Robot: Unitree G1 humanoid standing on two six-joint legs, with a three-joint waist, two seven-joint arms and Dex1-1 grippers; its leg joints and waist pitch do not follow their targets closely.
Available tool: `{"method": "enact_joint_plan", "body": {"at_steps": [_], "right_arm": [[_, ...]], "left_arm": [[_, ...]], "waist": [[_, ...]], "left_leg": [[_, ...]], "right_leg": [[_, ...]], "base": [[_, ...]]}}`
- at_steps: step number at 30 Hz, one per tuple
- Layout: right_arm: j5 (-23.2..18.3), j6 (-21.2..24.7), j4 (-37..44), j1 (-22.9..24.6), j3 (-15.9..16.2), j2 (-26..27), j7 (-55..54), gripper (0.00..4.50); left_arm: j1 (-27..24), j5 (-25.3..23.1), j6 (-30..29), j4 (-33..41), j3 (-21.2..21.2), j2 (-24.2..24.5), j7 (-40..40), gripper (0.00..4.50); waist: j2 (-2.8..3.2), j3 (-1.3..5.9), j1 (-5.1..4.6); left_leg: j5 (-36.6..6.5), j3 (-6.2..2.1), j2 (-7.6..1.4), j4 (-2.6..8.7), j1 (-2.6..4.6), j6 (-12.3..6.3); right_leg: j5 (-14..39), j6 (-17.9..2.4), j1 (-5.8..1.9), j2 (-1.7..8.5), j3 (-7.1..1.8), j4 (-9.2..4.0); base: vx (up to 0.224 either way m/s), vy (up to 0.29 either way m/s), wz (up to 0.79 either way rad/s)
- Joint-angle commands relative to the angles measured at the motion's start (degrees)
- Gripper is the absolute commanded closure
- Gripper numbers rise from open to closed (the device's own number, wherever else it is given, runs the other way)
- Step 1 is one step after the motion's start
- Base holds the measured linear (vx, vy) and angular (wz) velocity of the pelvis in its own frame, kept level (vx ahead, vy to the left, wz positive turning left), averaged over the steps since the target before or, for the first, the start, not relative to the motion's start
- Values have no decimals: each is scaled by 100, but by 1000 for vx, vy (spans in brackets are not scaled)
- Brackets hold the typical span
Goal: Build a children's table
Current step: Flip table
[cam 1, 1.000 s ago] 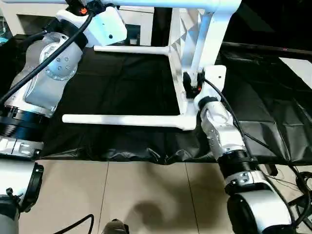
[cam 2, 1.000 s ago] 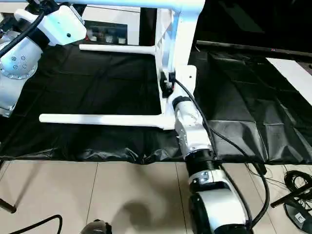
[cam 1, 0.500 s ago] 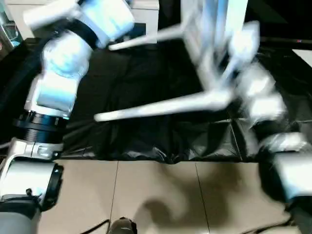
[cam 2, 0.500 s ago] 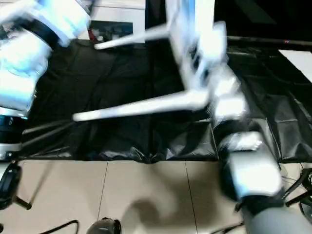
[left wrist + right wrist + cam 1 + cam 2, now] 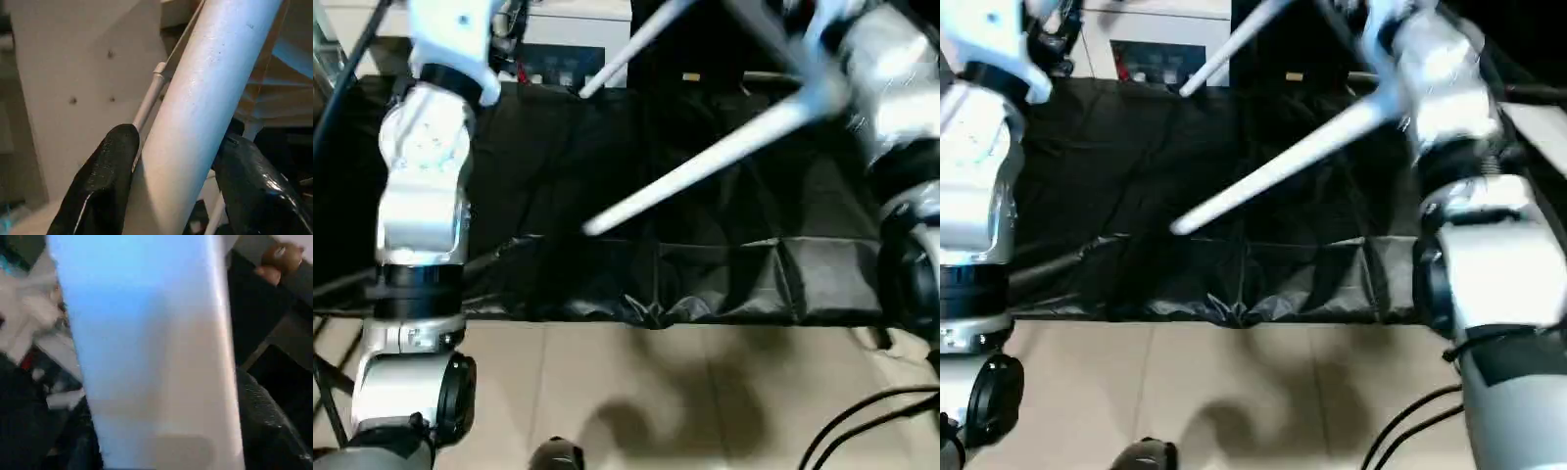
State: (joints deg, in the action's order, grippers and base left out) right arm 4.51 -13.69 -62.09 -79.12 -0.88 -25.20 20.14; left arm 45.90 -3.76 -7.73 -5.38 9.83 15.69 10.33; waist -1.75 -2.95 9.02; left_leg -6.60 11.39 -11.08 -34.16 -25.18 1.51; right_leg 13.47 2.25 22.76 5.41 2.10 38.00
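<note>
– Looking down, what is closest?

– Pale floor tiles (image 5: 607, 392). Just past them lies a crinkly black sheet (image 5: 558, 196).

– Where are the robot's arms?

– The left arm (image 5: 421, 196) stands up on the left side. The right arm (image 5: 901, 98) is high on the right side.

– And where is the children's table (image 5: 146, 333)?

– It is up in the air over the black sheet, held between the two arms. One long white leg (image 5: 705, 162) slants down from the right arm, and its tip hangs over the middle of the sheet. A second leg (image 5: 626, 44) slants the same way, farther back.

– What is the left claw (image 5: 178, 137) doing?

– It is squeezing a round white leg. One black finger (image 5: 107, 171) is on each side, and both press against it.

– And the right claw (image 5: 166, 421)?

– It is gripping a wide white part of the table. A dark finger (image 5: 264, 421) shows on one side and another on the other side. It is too blurry to tell which part of the table that is.

– What is at the very back?

– A white cabinet (image 5: 578, 24) stands behind the sheet, with small things behind its glass.
</note>
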Motion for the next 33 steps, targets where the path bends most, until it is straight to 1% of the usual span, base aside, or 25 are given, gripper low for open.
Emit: {"method": "enact_joint_plan", "body": {"at_steps": [1, 3, 4, 5, 6, 7, 10, 11, 12, 13, 14, 15, 16, 17, 18, 19, 20, 21, 22, 23, 24, 27, 29, 30, 33], "right_arm": [[-308, -75, -258, 15, -289, -31, 65, 145], [-298, -122, -295, 0, -276, -22, 93, 138], [-371, -306, -415, -45, -375, 22, 141, 132], [-381, -327, -424, -48, -387, 27, 146, 111], [-434, -441, -489, -73, -442, 47, 185, 111], [-435, -490, -510, -86, -435, 45, 206, 101], [-525, -758, -507, -97, -517, 65, 314, 72], [-543, -835, -504, -99, -543, 71, 310, 72], [-634, -1065, -472, -102, -627, 96, 354, 63], [-676, -1134, -467, -107, -665, 107, 371, 54], [-891, -1515, -400, -114, -812, 167, 579, 48], [-897, -1526, -398, -113, -815, 168, 586, 48], [-1030, -1784, -343, -106, -889, 212, 762, 48], [-1065, -1861, -327, -101, -906, 227, 813, 48], [-1127, -1983, -295, -80, -928, 256, 939, 48], [-1177, -2083, -270, -62, -946, 280, 1041, 48], [-1460, -2429, -126, 39, -1048, 401, 1543, 48], [-1559, -2514, -79, 72, -1083, 440, 1713, 48], [-1625, -2581, -44, 96, -1101, 464, 1817, 48], [-1652, -2648, -23, 111, -1098, 475, 1862, 48], [-1657, -2664, -18, 114, -1097, 477, 1872, 48], [-1867, -2712, 27, 103, -1247, 543, 2145, 48], [-2088, -2676, 68, 52, -1353, 589, 2497, 48], [-2099, -2672, 69, 49, -1358, 592, 2521, 48], [-2194, -2628, 29, 27, -1390, 607, 2839, 48]], "left_arm": [[-169, 477, -447, -399, 382, -214, -364, 217], [-161, 440, -487, -400, 373, -213, -340, 217], [-160, 393, -617, -351, 377, -249, -306, 217], [-161, 390, -628, -346, 376, -252, -305, 217], [-176, 379, -704, -296, 371, -268, -313, 217], [-187, 374, -734, -275, 359, -267, -317, 218], [-213, 383, -833, -240, 317, -252, -341, 223], [-215, 393, -848, -237, 313, -250, -349, 223], [-220, 407, -868, -240, 308, -249, -359, 226], [-222, 406, -875, -238, 308, -251, -360, 228], [-235, 397, -928, -221, 305, -253, -359, 233], [-235, 397, -930, -220, 305, -253, -359, 235], [-246, 390, -969, -204, 304, -253, -358, 236], [-248, 388, -977, -200, 305, -253, -360, 238], [-254, 389, -994, -194, 301, -252, -360, 238], [-258, 390, -1008, -189, 299, -251, -360, 239], [-275, 392, -1061, -165, 287, -245, -368, 240], [-280, 394, -1083, -155, 282, -243, -373, 241], [-285, 398, -1101, -146, 277, -239, -381, 241], [-290, 405, -1112, -140, 273, -235, -388, 243], [-291, 407, -1114, -138, 271, -234, -390, 244], [-321, 413, -1179, -107, 248, -231, -419, 244], [-345, 398, -1233, -88, 241, -238, -420, 246], [-346, 397, -1237, -87, 241, -239, -419, 246], [-358, 381, -1283, -84, 224, -241, -424, 247]], "waist": [[-23, 359, -88], [5, 374, -114], [-10, 366, -129], [-35, 363, -139], [-44, 368, -132], [-28, 367, -133], [-50, 358, -131], [-55, 361, -130], [-53, 364, -127], [-50, 373, -128], [-57, 377, -134], [-54, 385, -123], [-69, 391, -126], [-64, 396, -117], [-65, 404, -119], [-75, 435, -105], [-72, 446, -103], [-59, 466, -83], [-54, 468, -88], [-58, 469, -86], [-60, 464, -91], [-55, 447, -108], [-45, 439, -114], [-25, 436, -108], [-37, 427, -112]], "left_leg": [[-2826, -146, -173, 359, 362, 493], [-2994, -184, -191, 393, 366, 624], [-3153, -178, -184, 392, 386, 659], [-3210, -175, -179, 388, 386, 656], [-3196, -177, -171, 385, 373, 620], [-3173, -172, -173, 373, 377, 595], [-3235, -178, -173, 378, 369, 581], [-3207, -179, -173, 379, 359, 577], [-3158, -180, -173, 380, 353, 570], [-3113, -180, -175, 377, 347, 573], [-3079, -180, -175, 379, 339, 562], [-3017, -175, -180, 370, 341, 525], [-2849, -167, -177, 366, 313, 461], [-2766, -164, -177, 364, 314, 428], [-2549, -156, -178, 356, 298, 360], [-2212, -146, -183, 326, 274, 249], [-2019, -136, -178, 309, 262, 177], [-1697, -119, -185, 268, 249, 5], [-1383, -121, -182, 248, 212, -91], [-1309, -114, -179, 240, 218, -122], [-1317, -110, -179, 236, 224, -146], [-1600, -108, -194, 257, 252, -89], [-1747, -110, -204, 269, 267, -36], [-1805, -118, -209, 276, 273, -13], [-1954, -119, -206, 295, 271, 85]], "right_leg": [[1645, -726, 34, 205, -126, -576], [1494, -701, 33, 197, -114, -561], [1408, -730, 58, 190, -113, -560], [1405, -736, 56, 197, -116, -561], [1423, -751, 39, 207, -114, -570], [1423, -776, 50, 220, -122, -573], [1533, -746, 50, 215, -118, -587], [1524, -746, 40, 225, -118, -583], [1504, -750, 36, 221, -114, -580], [1436, -771, 33, 225, -114, -571], [1373, -780, 21, 222, -113, -564], [1243, -800, 22, 223, -112, -558], [1042, -843, -7, 217, -112, -536], [952, -861, -15, 215, -108, -532], [733, -912, -38, 206, -106, -506], [357, -972, -79, 208, -105, -464], [138, -1016, -90, 205, -104, -449], [-312, -1092, -106, 206, -101, -410], [-618, -1172, -131, 179, -78, -363], [-686, -1208, -128, 165, -72, -357], [-654, -1270, -131, 162, -69, -356], [-246, -1323, -120, 168, -76, -395], [-92, -1327, -113, 169, -81, -413], [-29, -1321, -107, 173, -79, -417], [123, -1301, -100, 176, -82, -436]], "base": [[0, 0, 0], [0, 0, 0], [0, 0, 0], [0, 0, 0], [0, 0, 0], [0, 0, 0], [0, 0, 0], [0, 0, 0], [0, 0, 0], [0, 0, 0], [0, 0, 0], [0, 0, 0], [0, 0, 0], [0, 0, 0], [0, 0, 0], [0, 0, 0], [0, 0, 0], [0, 0, 0], [0, 0, 0], [0, 0, 0], [0, 0, 0], [0, 0, 0], [0, 0, 0], [0, 0, 0], [0, 0, 0]]}}
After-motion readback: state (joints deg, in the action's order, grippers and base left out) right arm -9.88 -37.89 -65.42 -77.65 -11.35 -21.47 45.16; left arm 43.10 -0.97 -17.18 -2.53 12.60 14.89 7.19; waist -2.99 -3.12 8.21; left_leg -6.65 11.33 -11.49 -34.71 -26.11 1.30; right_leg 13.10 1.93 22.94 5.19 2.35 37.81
